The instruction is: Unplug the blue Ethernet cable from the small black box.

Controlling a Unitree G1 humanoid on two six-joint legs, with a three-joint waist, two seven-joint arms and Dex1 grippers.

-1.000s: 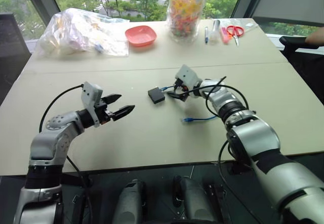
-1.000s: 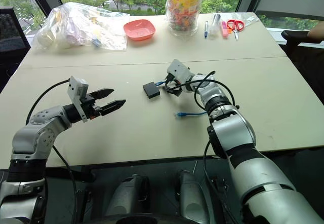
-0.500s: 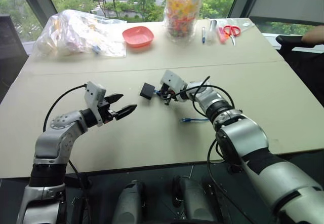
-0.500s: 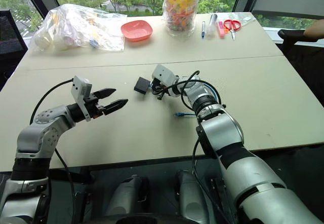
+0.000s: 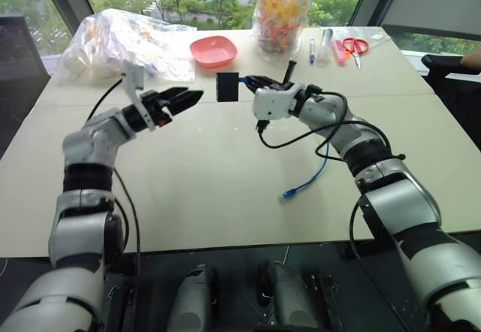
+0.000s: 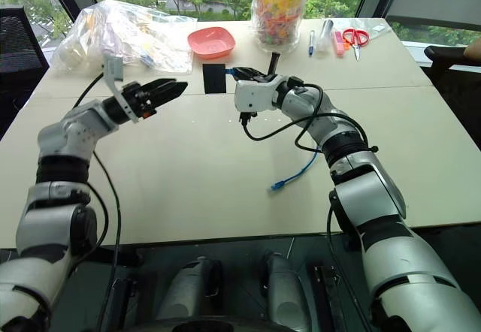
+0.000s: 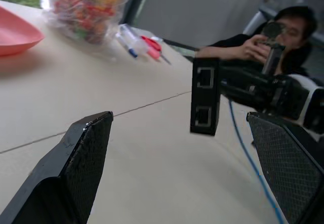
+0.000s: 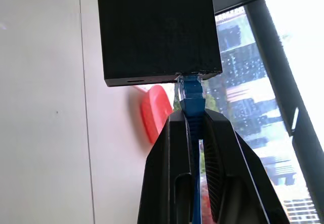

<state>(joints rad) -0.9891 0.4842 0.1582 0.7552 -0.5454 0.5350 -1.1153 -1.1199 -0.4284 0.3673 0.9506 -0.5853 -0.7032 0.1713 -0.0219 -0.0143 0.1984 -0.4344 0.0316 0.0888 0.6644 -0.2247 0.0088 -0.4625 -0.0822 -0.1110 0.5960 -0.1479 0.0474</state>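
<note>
The small black box (image 5: 227, 86) hangs in the air above the table, carried by the blue Ethernet cable (image 5: 319, 163) plugged into its side. My right gripper (image 5: 252, 82) is shut on the cable just behind the plug (image 8: 191, 89). The rest of the cable droops to the table, and its free plug (image 5: 288, 194) lies there. My left gripper (image 5: 192, 95) is open, a short way to the left of the box at about its height. The left wrist view shows the box (image 7: 205, 96) between the left fingers (image 7: 86, 143), with two sockets facing them.
At the back of the table (image 5: 225, 197) are a pink bowl (image 5: 213, 50), a jar of colourful sweets (image 5: 282, 13), a crumpled plastic bag (image 5: 124, 43), pens and red scissors (image 5: 353, 45). A person (image 7: 273, 31) sits beyond the table's right side.
My right gripper has shut on the cable, rolled and risen, lifting the box off the table. My left gripper has risen and moved forward toward the box, still open.
</note>
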